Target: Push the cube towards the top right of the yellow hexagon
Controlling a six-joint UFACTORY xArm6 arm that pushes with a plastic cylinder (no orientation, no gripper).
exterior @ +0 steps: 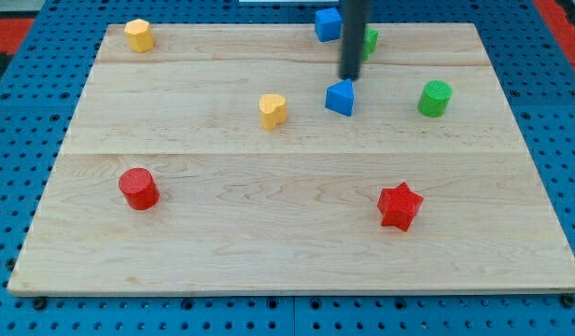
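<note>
The blue cube [327, 23] sits near the view's top edge, right of centre. The yellow hexagon [138, 35] sits at the top left corner of the wooden board [287, 233]. My tip [350, 77] is the lower end of a dark rod that comes down from the top of the view. It stands below and a little right of the cube, and just above a blue triangular block [341, 97], close to it or touching it. The rod partly hides a green block [369, 40] behind it.
A yellow heart-shaped block [273, 110] lies left of the blue triangular block. A green cylinder [435, 98] stands at the right. A red cylinder [138, 188] is at the lower left and a red star [399, 206] at the lower right.
</note>
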